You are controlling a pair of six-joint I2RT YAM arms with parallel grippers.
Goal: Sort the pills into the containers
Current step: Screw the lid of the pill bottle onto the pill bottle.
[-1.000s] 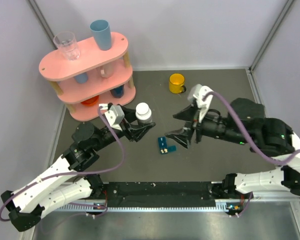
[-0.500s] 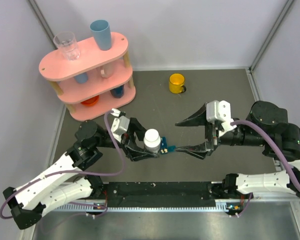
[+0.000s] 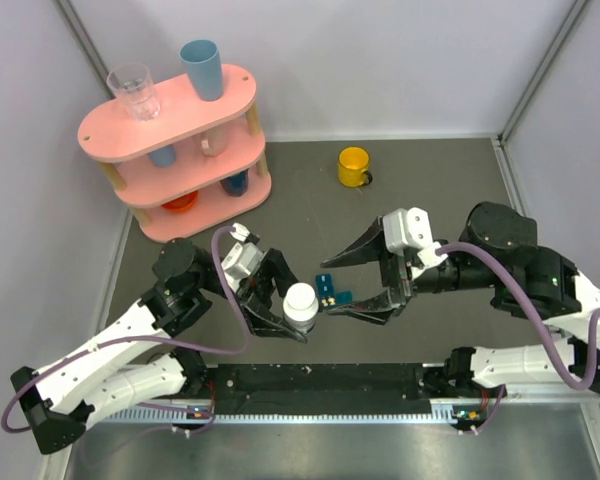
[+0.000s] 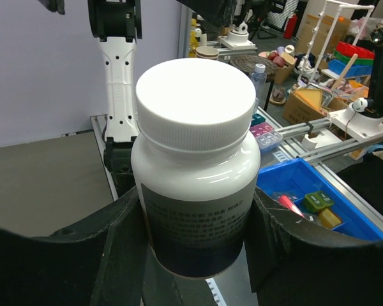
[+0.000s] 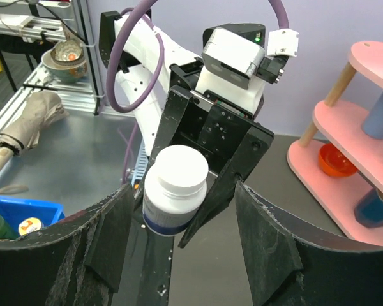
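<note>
One white capped bottle [image 3: 301, 301] in the left gripper [image 4: 195, 252]

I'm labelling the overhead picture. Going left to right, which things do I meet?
Pink three-tier wooden shelf → white capped plastic bottle, held in the left pincer → small dark-teal plastic pill box. The yellow mug overlaps the box sideways, so it is left out.

Dark grey table [image 3: 450, 180]; pink tiered rack [image 3: 180, 130] back left; yellow mug [image 3: 353, 165]; teal pill box [image 3: 327, 286] centre.
</note>
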